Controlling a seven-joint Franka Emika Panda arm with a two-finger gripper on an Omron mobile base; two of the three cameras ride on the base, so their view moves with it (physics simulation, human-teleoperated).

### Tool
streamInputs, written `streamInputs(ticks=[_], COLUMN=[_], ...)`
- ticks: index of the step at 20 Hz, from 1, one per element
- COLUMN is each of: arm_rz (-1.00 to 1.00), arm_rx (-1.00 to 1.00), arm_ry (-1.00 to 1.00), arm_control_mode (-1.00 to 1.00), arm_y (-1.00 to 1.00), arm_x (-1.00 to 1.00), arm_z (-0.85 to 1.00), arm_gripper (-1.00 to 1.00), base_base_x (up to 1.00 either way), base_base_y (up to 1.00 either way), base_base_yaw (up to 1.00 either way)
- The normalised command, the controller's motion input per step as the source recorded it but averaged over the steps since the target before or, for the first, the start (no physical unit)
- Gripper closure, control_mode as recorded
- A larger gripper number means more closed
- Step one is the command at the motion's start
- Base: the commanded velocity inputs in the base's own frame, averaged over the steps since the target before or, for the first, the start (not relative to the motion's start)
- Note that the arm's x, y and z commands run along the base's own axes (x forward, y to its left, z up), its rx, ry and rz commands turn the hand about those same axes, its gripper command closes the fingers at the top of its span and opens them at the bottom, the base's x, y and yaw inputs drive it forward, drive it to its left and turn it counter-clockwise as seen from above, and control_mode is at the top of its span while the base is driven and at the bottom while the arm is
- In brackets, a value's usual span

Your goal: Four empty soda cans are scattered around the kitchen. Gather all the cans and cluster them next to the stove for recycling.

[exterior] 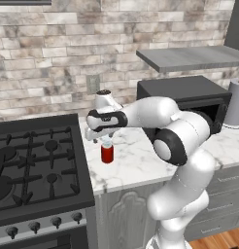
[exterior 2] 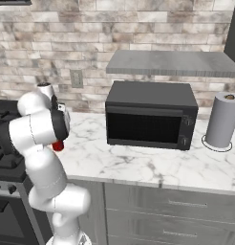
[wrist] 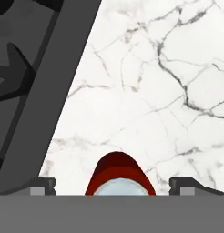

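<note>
1 can: red soda can upright on counter, just beside stove for recycling
hand: spread wide above it, holding nothing

One red soda can stands upright on the marble table, silvery top up, just beside the right edge of the stove, whose black grates, burners and dark front knobs show; the can's red body appears from above

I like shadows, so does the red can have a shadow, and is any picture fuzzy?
Left base view: the red can casts no clear shadow on the marble counter. Hand view: the can's top looks sharp, not fuzzy. Right base view: lighting is even, without glare.
</note>
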Motion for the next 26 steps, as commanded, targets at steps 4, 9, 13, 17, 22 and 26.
streamInputs(ticks=[4,9,13,17,22,26], arm_rz=[-0.16,-0.17,-0.19,-0.16,-0.13,-0.05], arm_rx=[0.0,0.01,0.01,0.03,0.05,0.0], arm_ry=[-0.11,-0.01,0.0,0.0,0.02,0.0], arm_control_mode=[-1.0,-1.0,-1.0,-1.0,-1.0,-1.0], arm_y=[-0.18,-0.2,-0.15,-0.15,-0.14,-0.1], arm_x=[-0.28,-0.42,-0.47,-0.43,-0.46,-0.45], arm_z=[0.23,0.11,0.06,0.07,0.02,0.0], arm_gripper=[-1.0,-1.0,-1.0,-1.0,-1.0,-1.0], base_base_x=[0.0,0.0,0.0,0.0,0.0,0.0], base_base_y=[0.0,0.0,0.0,0.0,0.0,0.0], base_base_yaw=[0.0,0.0,0.0,0.0,0.0,0.0])
